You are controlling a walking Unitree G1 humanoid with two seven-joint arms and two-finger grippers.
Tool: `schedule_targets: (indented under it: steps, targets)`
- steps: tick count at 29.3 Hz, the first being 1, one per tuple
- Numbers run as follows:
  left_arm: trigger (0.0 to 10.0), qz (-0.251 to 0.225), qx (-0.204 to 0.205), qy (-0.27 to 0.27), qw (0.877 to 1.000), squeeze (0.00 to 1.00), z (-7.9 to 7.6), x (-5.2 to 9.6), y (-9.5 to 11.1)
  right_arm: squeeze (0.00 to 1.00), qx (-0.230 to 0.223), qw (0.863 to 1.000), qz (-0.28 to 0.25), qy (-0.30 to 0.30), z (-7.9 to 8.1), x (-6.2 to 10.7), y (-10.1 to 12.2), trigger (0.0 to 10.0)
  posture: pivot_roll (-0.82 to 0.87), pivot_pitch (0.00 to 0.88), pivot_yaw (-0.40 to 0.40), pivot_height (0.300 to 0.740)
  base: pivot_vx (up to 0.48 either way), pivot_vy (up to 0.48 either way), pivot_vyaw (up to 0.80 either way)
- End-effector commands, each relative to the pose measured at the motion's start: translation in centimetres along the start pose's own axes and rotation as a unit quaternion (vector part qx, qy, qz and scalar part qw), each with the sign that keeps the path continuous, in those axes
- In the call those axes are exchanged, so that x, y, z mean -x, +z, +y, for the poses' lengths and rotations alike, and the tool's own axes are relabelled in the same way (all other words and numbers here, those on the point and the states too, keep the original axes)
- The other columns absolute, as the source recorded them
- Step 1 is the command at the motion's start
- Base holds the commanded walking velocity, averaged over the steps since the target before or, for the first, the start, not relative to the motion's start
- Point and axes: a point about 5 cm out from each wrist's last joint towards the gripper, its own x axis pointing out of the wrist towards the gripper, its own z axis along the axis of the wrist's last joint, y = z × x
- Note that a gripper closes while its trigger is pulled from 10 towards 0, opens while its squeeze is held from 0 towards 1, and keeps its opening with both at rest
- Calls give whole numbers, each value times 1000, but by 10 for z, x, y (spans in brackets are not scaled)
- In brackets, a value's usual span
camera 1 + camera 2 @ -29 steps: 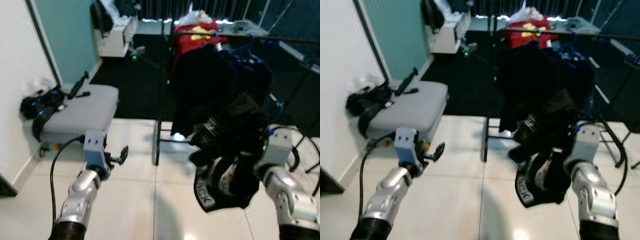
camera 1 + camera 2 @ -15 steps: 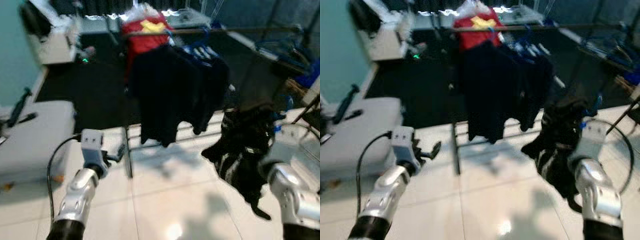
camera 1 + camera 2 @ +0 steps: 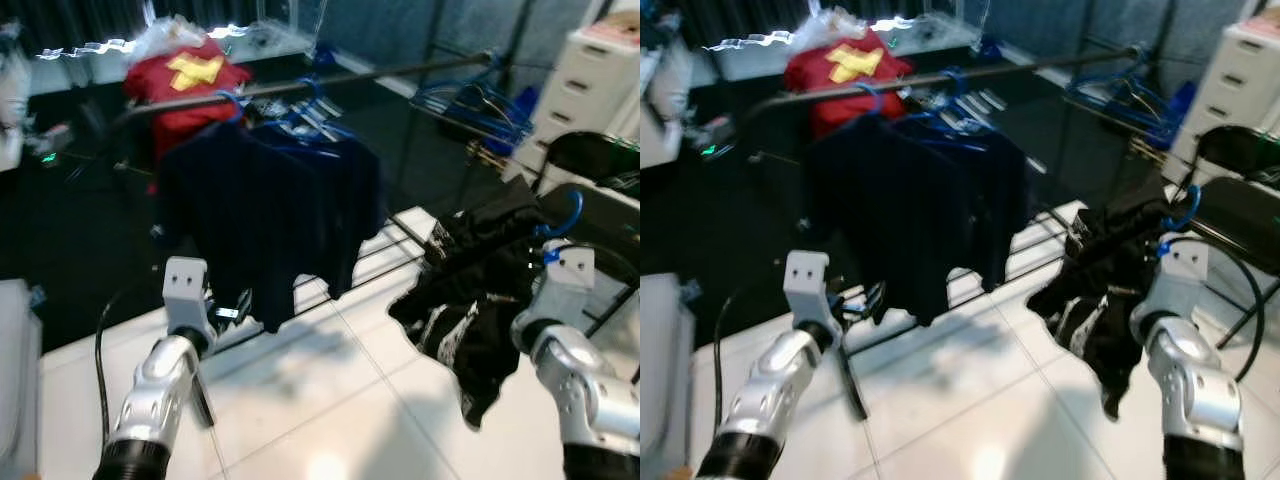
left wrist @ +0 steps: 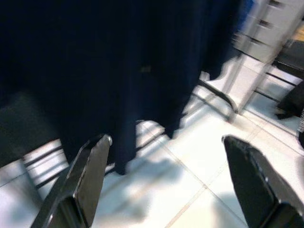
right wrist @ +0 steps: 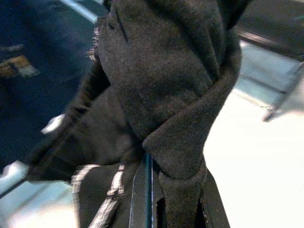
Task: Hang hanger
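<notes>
From the head camera, the right gripper (image 3: 535, 262) is holding up a blue hanger (image 3: 560, 215) draped with a black garment (image 3: 470, 300) (white lettering is showing low on the cloth), and the bundle is hanging over the white tiled floor (image 3: 330, 400), to the right of the clothes rail (image 3: 300, 85) and apart from it. Dark navy clothes (image 3: 265, 205) are hanging on that rail on blue hangers, with a red shirt (image 3: 185, 85) behind them. The left gripper (image 3: 232, 312) is hovering near the hem of the navy clothes, holding nothing. A white drawer unit (image 3: 590, 70) is standing at the far right.

The left wrist view is showing the left gripper's black fingers (image 4: 88, 173) spread wide apart, with the navy clothes and the floor beyond them.

In the right wrist view, the dark garment is bunching over the gripper, and its fingers are pinching the hanger's blue edge (image 5: 147, 190) together with the cloth
</notes>
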Motion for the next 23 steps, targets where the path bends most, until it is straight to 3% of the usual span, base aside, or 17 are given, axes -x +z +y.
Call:
schedule_targets:
  steps: [1, 18, 23]
  targets:
    - [10000, 15, 2, 9, 1000, 0, 5, 4, -7, 0, 1, 999, -35, 4, 1, 2, 16, 10000, -44, 31, -11, 740, 480, 0, -731]
    - [10000, 25, 1, 10, 1000, 0, 5, 5, -9, 0, 3, 999, -45, 11, -2, 4, 23, 10000, -47, 32, -8, 740, 480, 0, -729]
    - [10000, 48, -7, 21, 999, 0, 9, 8, -16, 0, 14, 998, -56, 25, 0, 6, 26, 10000, -47, 32, -8, 740, 480, 0, 0]
